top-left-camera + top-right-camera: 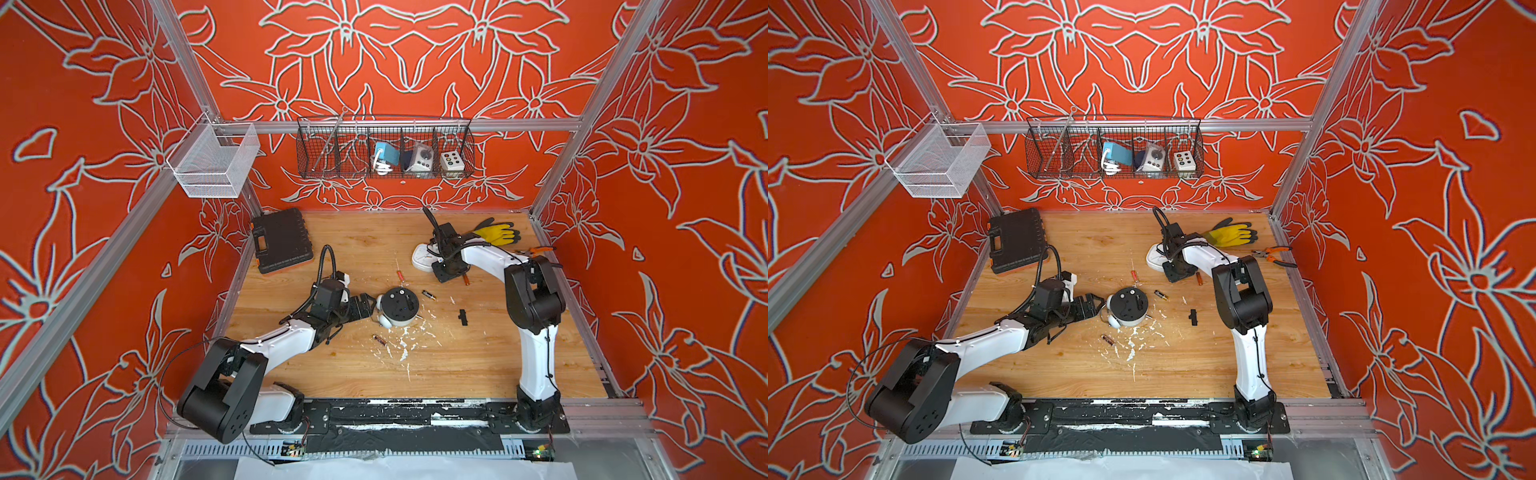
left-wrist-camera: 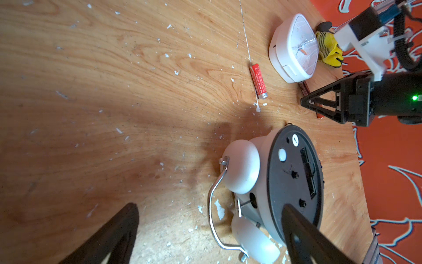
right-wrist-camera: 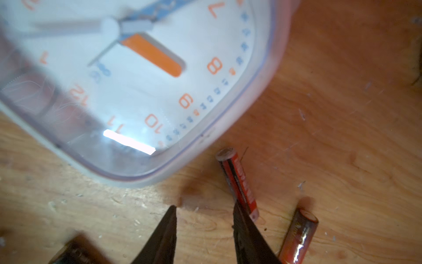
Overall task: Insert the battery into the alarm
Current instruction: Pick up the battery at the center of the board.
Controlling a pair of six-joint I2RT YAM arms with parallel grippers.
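White sticker (image 2: 295, 140) "1" on alarm (image 2: 290, 182) back (clock (image 3: 146, 96) numerals orange)

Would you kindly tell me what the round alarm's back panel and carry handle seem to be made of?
Back panel: probably matte black plastic, judging by its dull surface and moulded slot. Carry handle: looks like polished metal wire, thin, bent and shiny.

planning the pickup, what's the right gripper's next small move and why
Probably nudge the right gripper sideways to centre the red battery between its open jaws, then close. In the right wrist view the battery lies by one finger, outside the gap. The round alarm lies face down, its battery slot empty.
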